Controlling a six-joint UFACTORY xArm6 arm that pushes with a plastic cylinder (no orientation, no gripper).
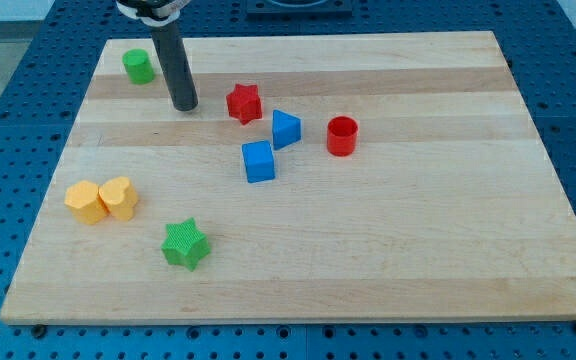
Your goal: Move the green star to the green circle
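My tip (184,105) rests on the wooden counter (418,250) near the view's top left, between the green circle (139,66) and the red star (243,103), touching neither. The green star (185,244) lies well apart, toward the view's bottom, right of two touching yellow blocks (101,199). No jaws exist on this rod.

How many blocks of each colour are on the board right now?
Green: 2, the green star and the green circle
Red: 2, the red star and the red cylinder
Blue: 2, the blue cube and the blue triangle
Yellow: 2, the yellow hexagon and the yellow heart
Total: 8 blocks
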